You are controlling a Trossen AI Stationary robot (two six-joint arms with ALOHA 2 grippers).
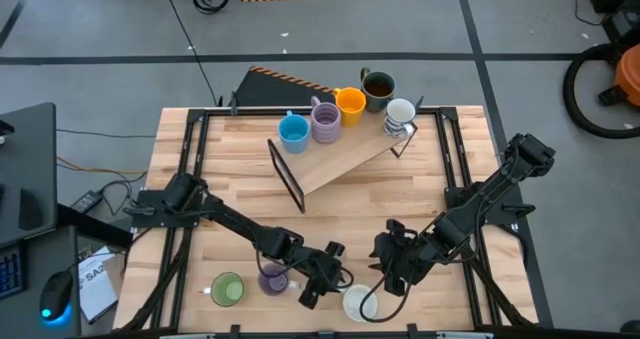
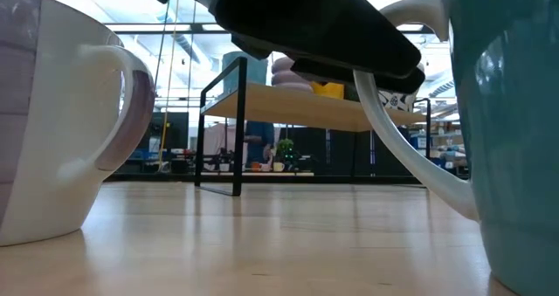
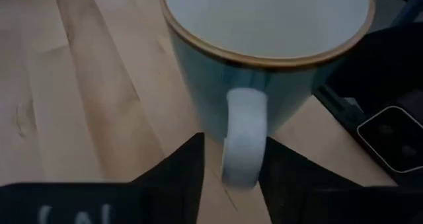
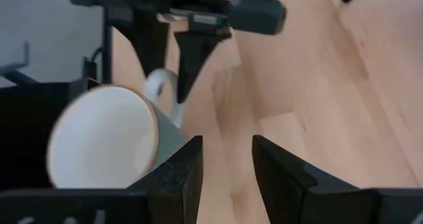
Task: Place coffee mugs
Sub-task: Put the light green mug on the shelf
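A pale mug with a brown rim (image 1: pixel 360 303) stands near the table's near edge, its handle toward my left gripper (image 1: pixel 330 287), which is closing. Its fingers stand on either side of the handle (image 3: pixel 244 138). My right gripper (image 1: pixel 388 279) is open just right of the mug (image 4: pixel 106 141), apart from it. A purple mug (image 1: pixel 272 277) and a green mug (image 1: pixel 227 289) rest on their bases left of it. Blue (image 1: pixel 293 131), purple (image 1: pixel 325 122), orange (image 1: pixel 350 104), dark (image 1: pixel 378 87) and white (image 1: pixel 400 114) mugs stand on the raised wooden shelf (image 1: pixel 345 159). My left gripper (image 3: pixel 232 178) has the pale mug's handle (image 3: pixel 243 159) between its two fingers, coming at it slanting from above on the mug's left side. A strip of table shows beside one finger (image 3: pixel 188 174). Whether the pads touch the handle I cannot tell.
The shelf on its black wire frame (image 1: pixel 288 177) fills the table's far middle, and its legs show in the low view (image 2: pixel 238 121). The near table edge is close to the pale mug. Both arms meet at the near middle. Bare wood lies between the shelf and the grippers.
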